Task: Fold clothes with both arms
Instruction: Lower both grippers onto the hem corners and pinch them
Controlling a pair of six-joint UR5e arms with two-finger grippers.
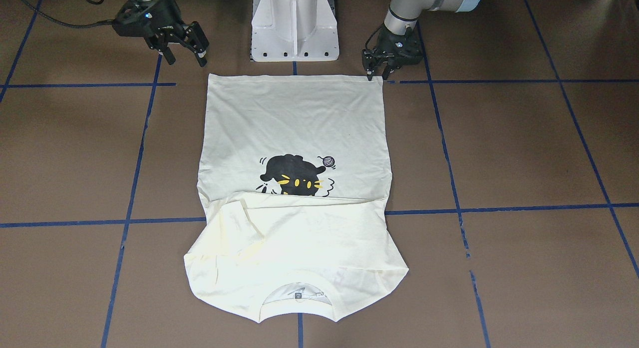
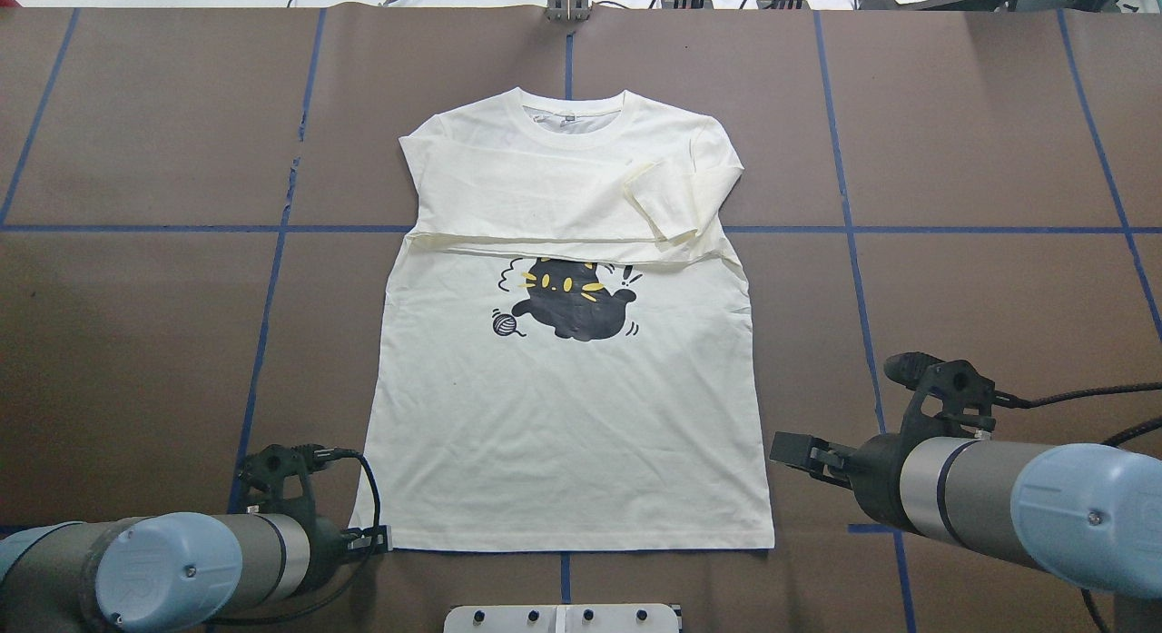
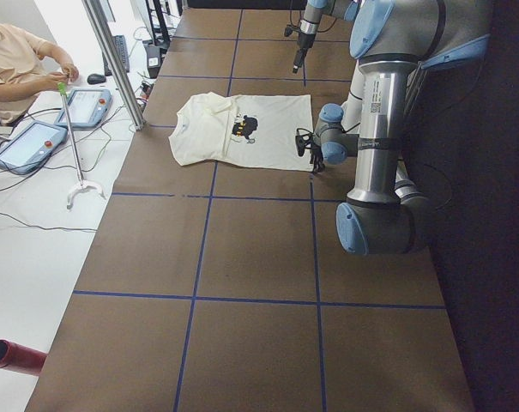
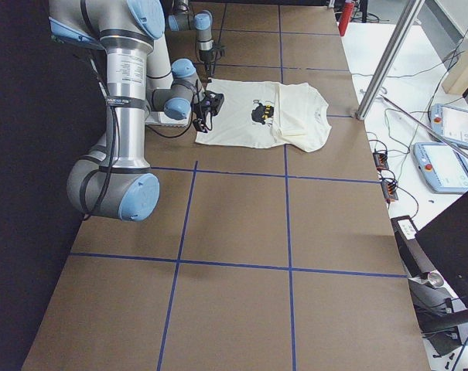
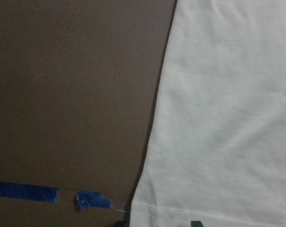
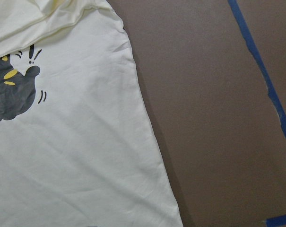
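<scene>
The shirt (image 2: 563, 433) lies flat in the middle of the bench (image 2: 999, 297), collar away from the robot, hem (image 2: 563, 544) nearest it. The left tool (image 1: 377, 76) sits low at one hem corner, fingers apart astride the edge. The right tool (image 1: 186, 61), fingers also apart, hangs just off the other corner, clear of the cloth. If only one side takes hold, or a pinch catches just the top layer, lifting would likely skew the fold and drag the sleeves (image 2: 667, 202) loose. The fabric is cream, soft and lightly creased, print (image 2: 567, 301) up, sleeves laid across the chest.
</scene>
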